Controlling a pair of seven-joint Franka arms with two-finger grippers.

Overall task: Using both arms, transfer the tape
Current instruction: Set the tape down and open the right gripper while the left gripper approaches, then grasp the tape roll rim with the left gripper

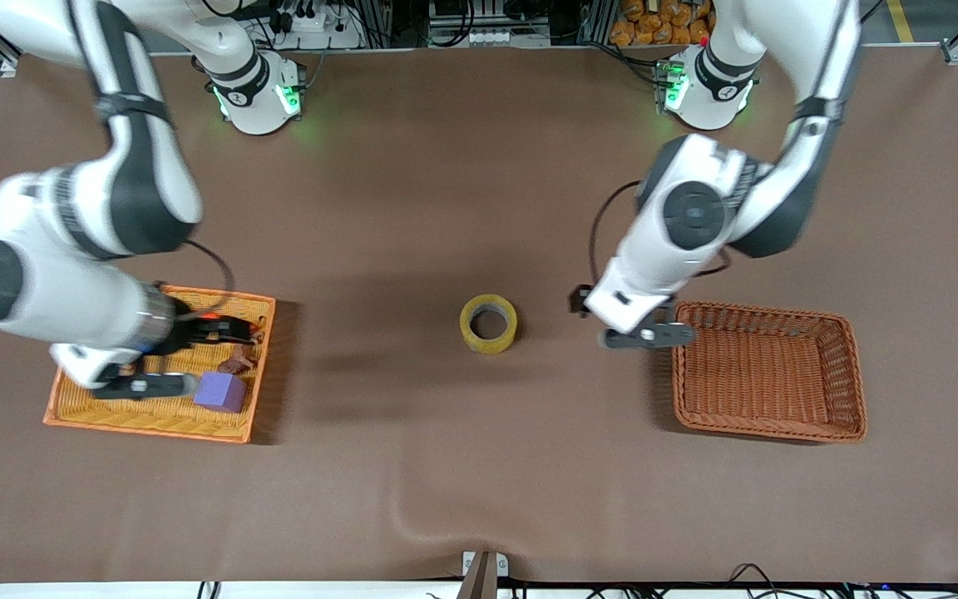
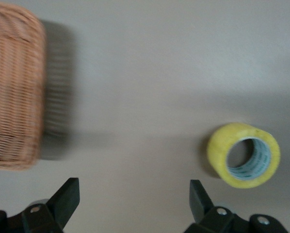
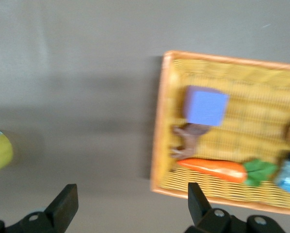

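1. Right hand [image 1: 196,353]: over the yellow-orange wicker tray [image 1: 63,408], fingers [image 3: 62,206] spread apart, gripping nothing.
2. Tray contents: purple cube [image 1: 220,391], carrot [image 3: 213,170], small brown item [image 3: 188,138].
3. Tape [image 1: 488,324]: lies flat on the brown worktop [image 1: 462,183], mid-worktop between tray and basket, touched by neither hand.
4. Left hand [image 1: 641,320]: over bare worktop between tape and basket, fingers [image 2: 67,199] apart, empty.
5. Brown wicker basket [image 1: 853,366]: toward the left arm's end.

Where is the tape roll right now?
The tape sits on the bare table, free of both grippers, between the yellow tray and the brown wicker basket, closer to the left gripper.
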